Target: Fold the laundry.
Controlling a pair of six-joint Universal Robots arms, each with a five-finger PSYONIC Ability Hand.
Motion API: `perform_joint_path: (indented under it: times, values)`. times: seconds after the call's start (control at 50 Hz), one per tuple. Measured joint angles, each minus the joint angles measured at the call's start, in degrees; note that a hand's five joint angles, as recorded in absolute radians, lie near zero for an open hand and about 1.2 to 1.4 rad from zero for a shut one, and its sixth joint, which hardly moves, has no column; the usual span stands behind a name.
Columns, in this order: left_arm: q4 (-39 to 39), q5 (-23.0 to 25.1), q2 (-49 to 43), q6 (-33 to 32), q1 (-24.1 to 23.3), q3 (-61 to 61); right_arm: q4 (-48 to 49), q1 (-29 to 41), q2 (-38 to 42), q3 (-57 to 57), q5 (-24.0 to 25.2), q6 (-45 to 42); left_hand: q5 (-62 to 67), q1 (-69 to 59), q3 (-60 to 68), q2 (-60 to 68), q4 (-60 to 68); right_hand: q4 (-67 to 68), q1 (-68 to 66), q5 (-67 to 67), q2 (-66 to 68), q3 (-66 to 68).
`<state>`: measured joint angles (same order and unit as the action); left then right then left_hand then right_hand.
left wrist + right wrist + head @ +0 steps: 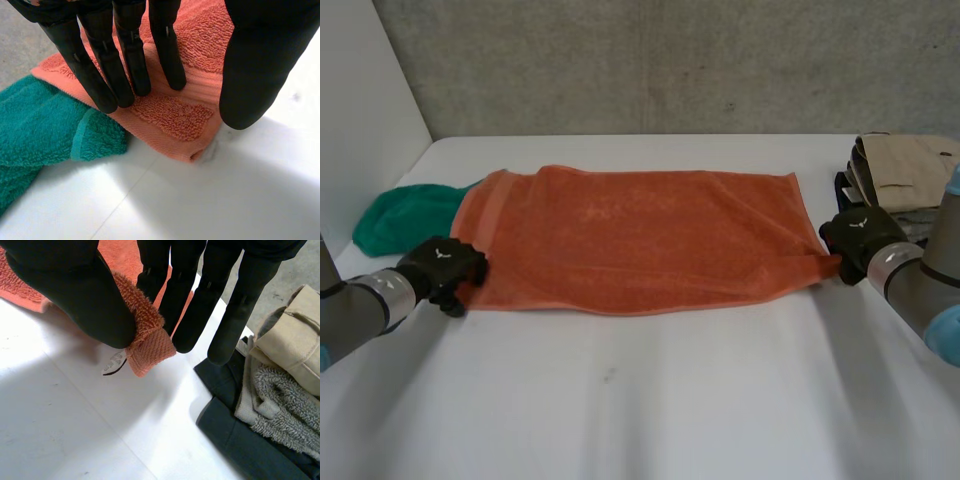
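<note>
My right hand (75,295) pinches one near corner of the orange towel (640,235); my left hand (131,55) rests straight-fingered on the other.
The towel lies spread on the tabletop (670,400) between my hands. It's soft, light terry that I judge will sag, so the firmer hemmed corners are the best holds. My left thumb stands apart, gripping nothing. A white label (114,363) under my right thumb is unreadable.

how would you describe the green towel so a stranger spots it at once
Start at the white table, then the orange towel spread across it. Poking out at that towel's left end lies the green towel: bunched, the only teal-green cloth.
</note>
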<state>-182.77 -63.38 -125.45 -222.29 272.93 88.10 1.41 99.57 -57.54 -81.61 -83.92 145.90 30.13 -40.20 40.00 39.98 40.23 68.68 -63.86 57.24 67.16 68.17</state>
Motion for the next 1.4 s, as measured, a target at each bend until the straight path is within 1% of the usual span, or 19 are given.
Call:
perform_joint_path:
  times: [0.1, 0.18, 0.46, 0.54, 0.56, 0.6, 0.64, 0.66, 0.7, 0.74, 0.8, 0.92, 0.96, 1.06, 1.16, 1.28, 1.34, 1.4]
  values:
    - [0.1, -0.8, -1.3, -0.5, -0.8, -1.9, 0.2, 0.1, 0.2, -0.2, 0.0, 0.0, 2.3, -2.5, 2.5, 2.5, 2.3, 0.0, 0.0, 0.0, 0.0, 0.0]
    - [0.1, -1.3, -2.0, -0.5, -1.3, -3.2, 0.3, 0.2, 0.3, -0.3, 0.0, 0.0, 7.2, -7.9, 7.7, 7.7, 7.4, 0.0, 0.0, 0.0, 0.0, 0.0]
    - [0.4, -2.2, -4.6, -1.0, -2.3, -6.6, 0.4, 0.5, 0.8, -0.4, 0.0, -0.3, 8.9, -9.8, 9.9, 10.2, 9.8, 0.0, 0.0, 0.0, 0.0, 0.0]
    - [0.5, -2.4, -5.3, -1.4, -2.7, -7.4, 0.4, 0.6, 1.0, -0.4, 0.0, -0.6, 11.5, -14.3, 14.8, 15.0, 14.4, 0.0, 0.0, 0.0, 0.0, 0.0]
    - [0.6, -2.5, -5.6, -1.7, -2.9, -7.7, 0.4, 0.6, 1.0, -0.4, -0.1, -0.7, 14.5, -20.0, 20.1, 20.3, 20.0, 0.0, 0.0, 0.0, 0.0, 0.0]
    - [0.7, -2.6, -5.9, -2.1, -3.1, -8.1, 0.4, 0.7, 1.0, -0.4, -0.1, -0.8, 15.4, -22.5, 22.6, 23.1, 22.7, 0.0, 0.0, 0.0, 0.0, 0.0]
    - [0.7, -2.7, -6.0, -2.3, -3.2, -8.3, 0.4, 0.7, 1.0, -0.4, -0.1, -0.8, 15.4, -22.5, 22.6, 23.1, 22.7, 0.0, 0.0, 0.0, 0.0, 0.0]
    - [0.7, -2.8, -6.2, -2.5, -3.4, -8.5, 0.4, 0.7, 1.0, -0.4, -0.1, -0.9, 17.0, -26.2, 27.5, 28.1, 27.8, 0.0, 0.0, 0.0, 0.0, 0.0]
    - [0.9, -2.9, -6.2, -2.7, -3.6, -8.6, 0.4, 0.7, 0.8, -0.3, -0.1, -0.9, 17.3, -26.2, 27.8, 28.4, 28.1, 0.0, 0.0, 0.0, 0.0, 0.0]
    - [1.5, -3.0, -5.7, -2.6, -3.8, -8.4, 0.2, 0.6, 0.5, -0.3, -0.1, -0.9, 23.6, -26.2, 27.9, 28.4, 28.1, 0.0, 0.0, 0.0, 0.0, 0.0]
    - [2.7, -3.0, -4.2, -2.3, -3.7, -7.3, -0.2, 0.5, 0.0, -0.3, -0.1, -0.8, 24.8, -26.2, 27.9, 28.5, 28.1, 0.0, 0.0, 0.0, 0.0, 0.0]
    - [6.6, -1.6, 3.1, -2.9, -1.9, -1.0, -3.4, 0.2, -2.4, 0.1, 0.8, -0.9, 24.8, -26.2, 27.9, 28.5, 28.1, 0.0, 0.0, 0.0, 0.0, 0.0]
    - [7.8, -0.8, 7.0, -3.7, -0.3, 2.5, -6.1, 0.0, -3.4, 0.4, 2.0, -1.4, 24.8, -26.2, 27.9, 28.5, 28.1, 0.0, 0.0, 0.0, 0.0, 0.0]
    - [7.9, 1.1, 12.4, -4.9, 2.6, 7.8, -11.9, -0.3, -4.4, 1.2, 4.5, -3.7, 24.8, -26.2, 27.9, 28.5, 28.1, 0.0, 0.0, 0.0, 0.0, 0.0]
    - [6.4, 2.8, 12.0, -4.9, 4.1, 8.8, -14.3, -0.1, -3.6, 1.7, 5.6, -5.1, 24.8, -26.2, 27.9, 28.5, 28.1, 0.0, 0.0, 0.0, 0.0, 0.0]
    - [7.0, 2.9, 8.6, -3.7, 4.2, 7.5, -13.7, 0.0, -2.1, 1.6, 4.6, -5.7, 24.8, -26.2, 27.9, 28.5, 28.1, 0.0, 0.0, 0.0, 0.0, 0.0]
    - [10.1, 2.0, 7.9, -3.5, 3.9, 7.4, -13.7, -0.3, -2.0, 1.4, 3.5, -6.0, 24.8, -26.2, 27.9, 28.5, 28.1, 0.0, 0.0, 0.0, 0.0, 0.0]
    - [14.8, 1.0, 9.4, -5.0, 4.1, 8.6, -15.2, -1.1, -3.4, 0.9, 3.4, -7.0, 24.8, -26.2, 27.9, 28.5, 28.1, 0.0, 0.0, 0.0, 0.0, 0.0]
